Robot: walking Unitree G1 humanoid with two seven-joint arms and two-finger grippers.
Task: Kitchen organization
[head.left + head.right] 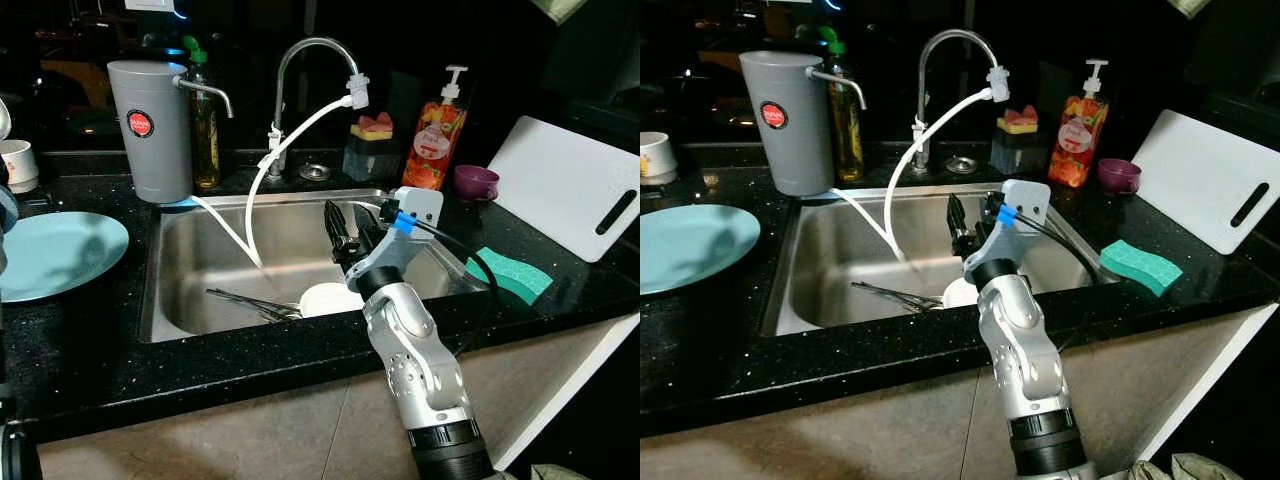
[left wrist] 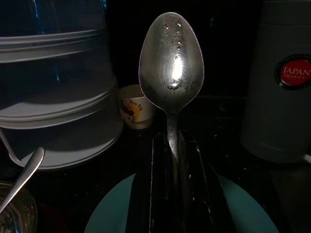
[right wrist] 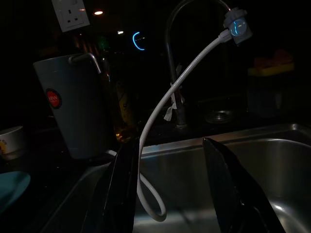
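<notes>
Spoon (image 2: 171, 58) first: I have one pinched by its handle in my left gripper (image 2: 172, 145), fingers pressed together on the thin stem, bowl standing up above the turquoise plate (image 2: 243, 206) on the counter left of the sink. It is stiff, light metal, and the droplets on the bowl tell me it is wet, so I judge it slippery; the narrow neck below the bowl is where the grip bites best, and it could swivel if I squeeze too softly.

My right gripper (image 1: 345, 232) hangs over the middle of the sink (image 1: 200, 225) with its fingers spread and nothing between them. Below it, on the sink floor near the front wall, lies a small bundle of cutlery (image 1: 250, 302) touching a white plate (image 1: 330, 298). I cannot count the pieces exactly; several thin handles overlap. They will be as slick as the one I hold and lie flat on steel, so I would take one by a raised end. The plate is breakable and heavier, best lifted by its rim.

Counted: one tap (image 1: 310, 60) with one white hose (image 1: 285, 145), one grey water filter jug (image 1: 150, 130) at the sink's back left corner, one soap pump bottle (image 1: 437, 135), one purple cup (image 1: 476, 182), one green sponge (image 1: 510, 275), one white cutting board (image 1: 570, 185), the last four along the counter's right side.
</notes>
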